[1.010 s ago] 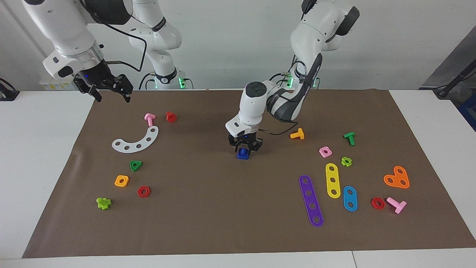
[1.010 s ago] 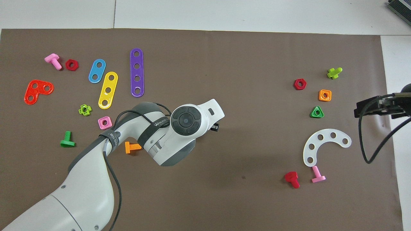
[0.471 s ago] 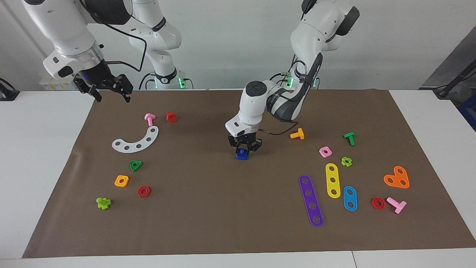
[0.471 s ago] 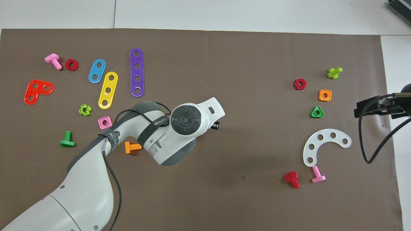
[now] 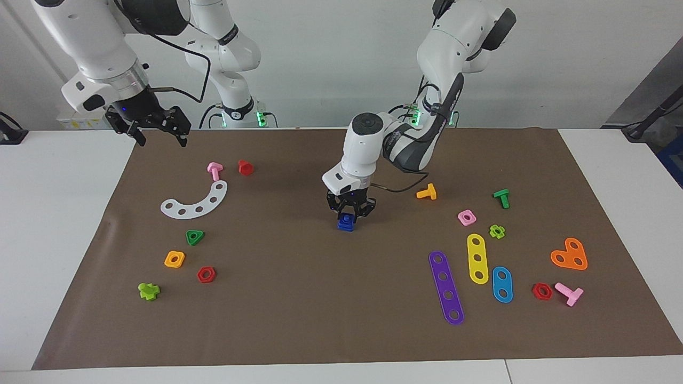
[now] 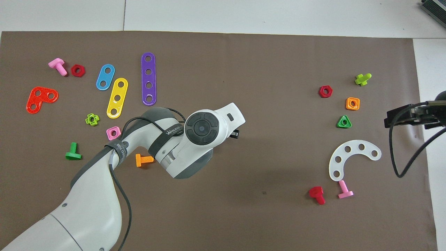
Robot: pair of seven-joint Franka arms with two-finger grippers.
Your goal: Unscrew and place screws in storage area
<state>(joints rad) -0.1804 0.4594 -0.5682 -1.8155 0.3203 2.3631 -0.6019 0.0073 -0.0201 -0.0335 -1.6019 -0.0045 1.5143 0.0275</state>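
A dark-blue screw (image 5: pixel 346 223) with its square nut stands on the brown mat (image 5: pixel 299 304) near the middle. My left gripper (image 5: pixel 347 215) points straight down onto it and is shut on the screw's upper part. In the overhead view the left wrist (image 6: pixel 202 129) hides the screw, and only a black edge of the gripper shows beside it. My right gripper (image 5: pixel 155 127) hangs open and empty over the mat's corner at the right arm's end, near the robots; it also shows in the overhead view as the right gripper (image 6: pixel 404 116). The storage area is plain mat with loose parts.
Toward the right arm's end lie a white curved plate (image 5: pixel 196 201), a pink bolt (image 5: pixel 214 170), a red bolt (image 5: pixel 245 167) and several nuts. Toward the left arm's end lie an orange bolt (image 5: pixel 427 192), a green bolt (image 5: pixel 501 198), a purple strip (image 5: pixel 446 287), yellow and blue plates and an orange heart plate (image 5: pixel 569 255).
The left gripper's fingers have closed in on the dark-blue screw, and its wrist has shifted and turned slightly. The right arm has not moved.
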